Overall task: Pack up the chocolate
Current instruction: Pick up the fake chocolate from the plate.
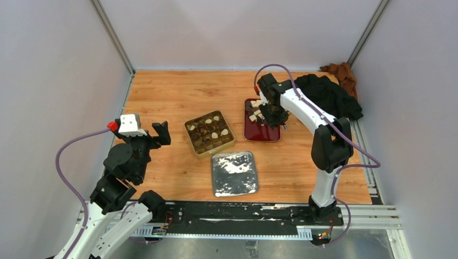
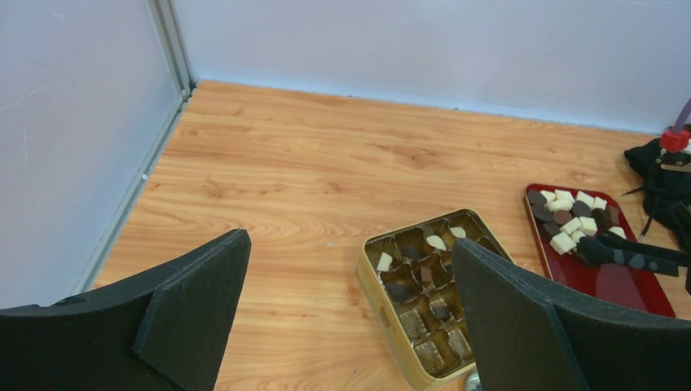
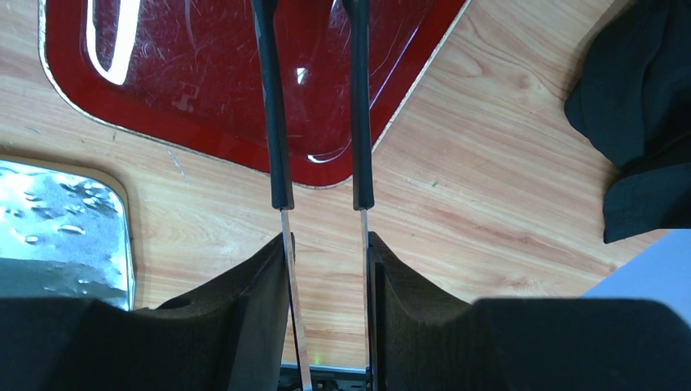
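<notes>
The chocolate (image 1: pixel 255 110) lies as cream-white and dark chunks heaped at the far end of a red tray (image 1: pixel 263 135). A few more chunks sit in the compartments of a gold tin (image 1: pixel 189 139). My right gripper (image 1: pixel 274 115) hangs over the tray, shut on a pair of black-handled tongs (image 3: pixel 277 122). The tongs (image 2: pixel 631 259) reach to the heap's edge; whether they hold a chunk I cannot tell. In the right wrist view their tips run out of the top of the frame. My left gripper (image 1: pixel 148 131) is raised at the left, open and empty.
A silver foil-lined lid (image 1: pixel 234 173) lies in front of the tin. A black cloth (image 1: pixel 324 91) and a brown cloth (image 1: pixel 340 73) are bunched at the back right corner, close to the right arm. Walls close in the table on three sides.
</notes>
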Robot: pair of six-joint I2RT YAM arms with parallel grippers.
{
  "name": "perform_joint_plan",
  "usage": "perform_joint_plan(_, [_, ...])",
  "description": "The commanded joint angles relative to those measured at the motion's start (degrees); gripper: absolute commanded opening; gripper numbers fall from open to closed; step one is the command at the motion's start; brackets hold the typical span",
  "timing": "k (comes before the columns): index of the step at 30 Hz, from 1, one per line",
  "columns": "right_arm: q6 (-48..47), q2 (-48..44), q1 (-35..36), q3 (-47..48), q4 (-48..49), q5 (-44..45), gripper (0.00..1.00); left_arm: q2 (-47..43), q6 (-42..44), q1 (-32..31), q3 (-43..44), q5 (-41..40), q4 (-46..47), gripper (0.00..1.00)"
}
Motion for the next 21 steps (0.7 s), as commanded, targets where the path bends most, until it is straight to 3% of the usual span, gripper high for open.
perform_joint_plan(1, [2.24, 1.65, -0.47, 2.86, -1.08, 0.81, 0.4, -0.15, 0.12, 0.33, -0.71, -0.22, 1.2, 1.0])
perform_joint_plan(21, [2.74, 4.05, 0.51, 4.77, -2.11, 3.03, 0.38, -0.24, 0.12, 0.31, -0.7, -0.27, 1.14, 1.0])
